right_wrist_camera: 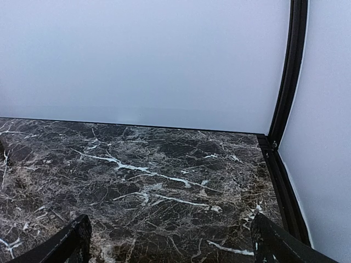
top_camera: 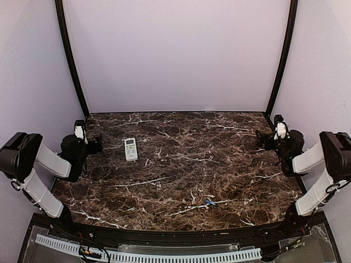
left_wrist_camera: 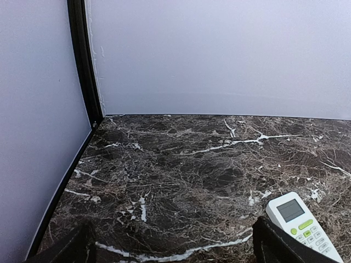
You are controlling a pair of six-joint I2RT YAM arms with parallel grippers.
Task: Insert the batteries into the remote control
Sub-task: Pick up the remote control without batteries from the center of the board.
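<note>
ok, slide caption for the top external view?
Open left gripper and right gripper at table sides; remote control face-up left of centre; blue batteries near front edge, untouched.

Dark marble table (top_camera: 181, 181) enclosed by pale walls (top_camera: 175, 55).

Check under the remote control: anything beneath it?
The remote control lies face up, flat on the marble table; nothing sticks out from beneath it. Its back faces down, covered, so it cannot be seen.
</note>
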